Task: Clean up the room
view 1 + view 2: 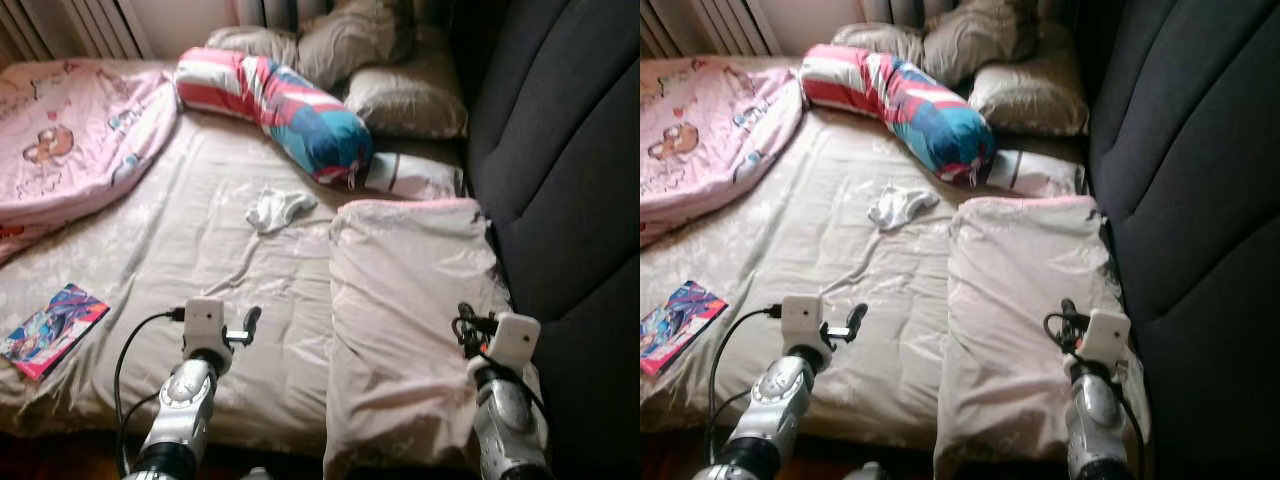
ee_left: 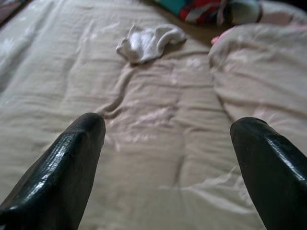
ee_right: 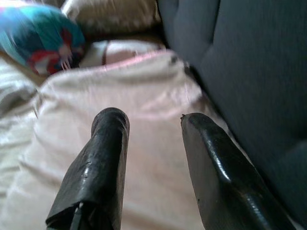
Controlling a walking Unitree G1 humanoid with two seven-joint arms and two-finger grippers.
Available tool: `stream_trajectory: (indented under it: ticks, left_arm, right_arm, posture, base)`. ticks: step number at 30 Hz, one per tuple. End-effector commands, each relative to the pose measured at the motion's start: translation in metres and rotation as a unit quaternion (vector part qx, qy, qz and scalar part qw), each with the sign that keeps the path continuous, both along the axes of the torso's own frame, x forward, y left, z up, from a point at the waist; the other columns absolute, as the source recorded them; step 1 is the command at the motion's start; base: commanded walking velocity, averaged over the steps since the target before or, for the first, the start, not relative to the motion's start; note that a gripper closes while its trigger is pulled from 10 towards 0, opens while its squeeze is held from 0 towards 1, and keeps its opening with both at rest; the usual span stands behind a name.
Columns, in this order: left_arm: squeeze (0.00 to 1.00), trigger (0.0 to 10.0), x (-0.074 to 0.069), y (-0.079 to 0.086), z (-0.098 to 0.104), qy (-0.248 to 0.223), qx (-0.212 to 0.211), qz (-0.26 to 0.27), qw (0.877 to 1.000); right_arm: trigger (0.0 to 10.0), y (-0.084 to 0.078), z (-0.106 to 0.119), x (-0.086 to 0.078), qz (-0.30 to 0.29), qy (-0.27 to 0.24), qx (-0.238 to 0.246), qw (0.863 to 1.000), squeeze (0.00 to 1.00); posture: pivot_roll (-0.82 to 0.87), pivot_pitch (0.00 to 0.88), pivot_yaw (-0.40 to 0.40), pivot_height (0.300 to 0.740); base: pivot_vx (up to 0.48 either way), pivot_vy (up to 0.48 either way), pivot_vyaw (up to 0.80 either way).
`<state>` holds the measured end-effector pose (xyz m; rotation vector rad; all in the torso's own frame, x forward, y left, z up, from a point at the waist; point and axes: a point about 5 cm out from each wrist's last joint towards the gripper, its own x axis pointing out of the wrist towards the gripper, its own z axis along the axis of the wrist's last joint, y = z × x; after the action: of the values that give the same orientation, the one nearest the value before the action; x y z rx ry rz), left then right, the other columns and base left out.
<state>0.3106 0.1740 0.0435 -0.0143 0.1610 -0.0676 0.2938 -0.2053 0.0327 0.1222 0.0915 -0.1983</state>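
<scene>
Head eyes overlook bed (image 1: 200,250); wrists skim it.

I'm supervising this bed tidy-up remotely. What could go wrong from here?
The left gripper is open above the sheet, well short of the white sock; closing on the sock could pinch wrinkled sheet too. The right gripper hovers over the folded blanket beside the dark headboard and might bump it.
</scene>
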Motion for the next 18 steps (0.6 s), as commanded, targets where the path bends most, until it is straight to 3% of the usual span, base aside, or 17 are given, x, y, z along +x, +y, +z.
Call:
stream_trajectory:
  ticks: [1,18]
  left_arm:
    - [0.00,10.0,0.0021,-0.0014,0.0023,-0.007,0.009,-0.009,1.000]
    - [0.00,10.0,0.0010,-0.0032,0.0003,-0.010,0.011,-0.013,1.000]
  right_arm:
    - [10.0,0.0024,-0.0076,-0.0032,0.002,0.020,0.009,1.000,0.00]
    - [10.0,0.0069,-0.0119,-0.0061,0.012,0.026,0.008,1.000,0.00]
  posture:
    - [0.09,0.076,0.014,0.740]
    - [0.09,0.074,0.016,0.740]
  base:
    - [0.000,0.307,0.00]
    - [0.000,0.304,0.00]
